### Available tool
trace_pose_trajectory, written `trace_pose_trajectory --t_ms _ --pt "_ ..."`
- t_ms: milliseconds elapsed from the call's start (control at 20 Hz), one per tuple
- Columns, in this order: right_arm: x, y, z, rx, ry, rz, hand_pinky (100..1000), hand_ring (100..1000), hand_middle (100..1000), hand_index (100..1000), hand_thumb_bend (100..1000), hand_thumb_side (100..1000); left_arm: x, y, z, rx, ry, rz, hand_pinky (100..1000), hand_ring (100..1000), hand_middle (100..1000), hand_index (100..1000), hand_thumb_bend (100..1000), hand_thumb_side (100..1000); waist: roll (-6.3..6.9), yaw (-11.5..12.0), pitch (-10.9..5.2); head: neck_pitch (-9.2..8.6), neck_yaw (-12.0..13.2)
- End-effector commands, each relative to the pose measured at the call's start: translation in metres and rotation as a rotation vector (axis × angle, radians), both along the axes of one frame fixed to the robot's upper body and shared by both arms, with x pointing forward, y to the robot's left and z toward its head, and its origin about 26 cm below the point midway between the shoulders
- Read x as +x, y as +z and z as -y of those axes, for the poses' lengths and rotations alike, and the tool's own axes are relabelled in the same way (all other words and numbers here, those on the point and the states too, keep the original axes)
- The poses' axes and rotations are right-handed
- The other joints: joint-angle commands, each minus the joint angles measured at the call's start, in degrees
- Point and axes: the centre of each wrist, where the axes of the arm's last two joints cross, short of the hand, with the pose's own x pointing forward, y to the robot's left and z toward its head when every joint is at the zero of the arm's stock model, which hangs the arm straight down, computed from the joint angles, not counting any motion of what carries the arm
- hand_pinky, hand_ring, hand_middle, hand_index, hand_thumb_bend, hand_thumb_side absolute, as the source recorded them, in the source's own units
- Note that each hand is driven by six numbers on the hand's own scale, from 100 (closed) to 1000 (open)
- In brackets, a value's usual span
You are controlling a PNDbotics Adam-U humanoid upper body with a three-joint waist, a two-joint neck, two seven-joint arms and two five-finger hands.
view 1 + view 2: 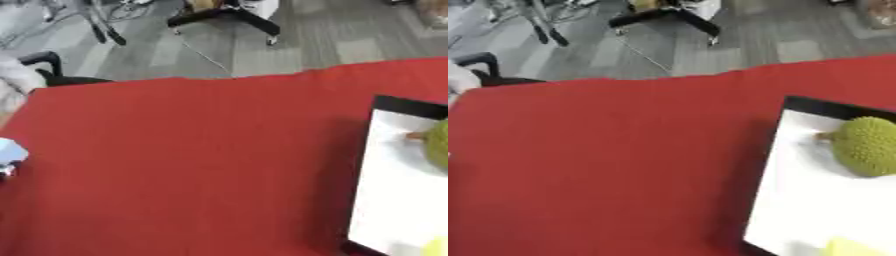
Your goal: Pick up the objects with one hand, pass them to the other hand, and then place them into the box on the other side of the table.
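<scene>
Red cloth covers the desk (605, 165); a spiky green fruit (868, 145) lies in the white box (789, 200) at right, neither hand shows, so probably a fresh pick-up comes next.

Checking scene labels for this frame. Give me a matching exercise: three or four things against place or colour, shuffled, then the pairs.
Things:
1. tablecloth
2. spiky fruit
3. box
4. pale blue thing

Descriptions:
A. white inside, dark rim, at the right edge
B. green, lying in the box
C. at the table's left edge
D. red, covering the table

Pairs: 1-D, 2-B, 3-A, 4-C

No hand shows in either view.
</scene>
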Motion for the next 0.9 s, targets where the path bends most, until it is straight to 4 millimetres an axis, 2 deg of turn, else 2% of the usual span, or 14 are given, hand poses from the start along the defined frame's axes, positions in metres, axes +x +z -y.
trace_pose_trajectory --t_ms 50,150,300,400,550,700,900 --pt "-0.003 0.019 -0.005 -0.023 0.023 0.008 1000 937 976 990 100 187 -0.003 0.035 0.004 0.105 -0.03 0.034 670 554 376 468 235 100 -1.29 0.56 -8.26 1.81 -2.58" --pt "-0.001 0.02 -0.009 -0.013 0.04 -0.009 1000 937 976 990 100 180 0.0 0.042 0.013 0.135 -0.071 0.039 669 550 373 462 237 100 -1.51 1.1 -9.96 2.97 -3.98" --pt "0.003 0.019 -0.015 -0.005 0.069 -0.04 1000 941 977 991 100 166 0.004 0.05 0.035 0.188 -0.154 0.043 670 549 372 460 236 100 -1.9 1.74 -12.88 5.63 -6.72" --pt "0.008 0.019 -0.022 -0.016 0.095 -0.056 1000 946 980 994 100 158 0.007 0.056 0.055 0.228 -0.227 0.058 670 547 371 459 231 100 -2.22 2.07 -14.83 7.85 -8.78" --pt "0.018 0.016 -0.031 -0.058 0.145 -0.083 1000 957 989 1000 124 155 0.01 0.064 0.09 0.277 -0.354 0.087 670 547 371 459 220 100 -2.59 2.5 -16.99 9.85 -10.95" --pt "0.028 0.013 -0.041 -0.096 0.207 -0.105 1000 969 1000 1000 144 160 0.011 0.066 0.132 0.308 -0.517 0.116 672 546 372 461 210 100 -2.72 3.04 -18.7 10.77 -12.07" --pt "0.038 0.009 -0.051 -0.112 0.258 -0.127 1000 968 1000 1000 135 161 0.009 0.062 0.181 0.305 -0.711 0.135 673 545 370 458 202 100 -2.86 3.53 -19.82 10.59 -12.38"
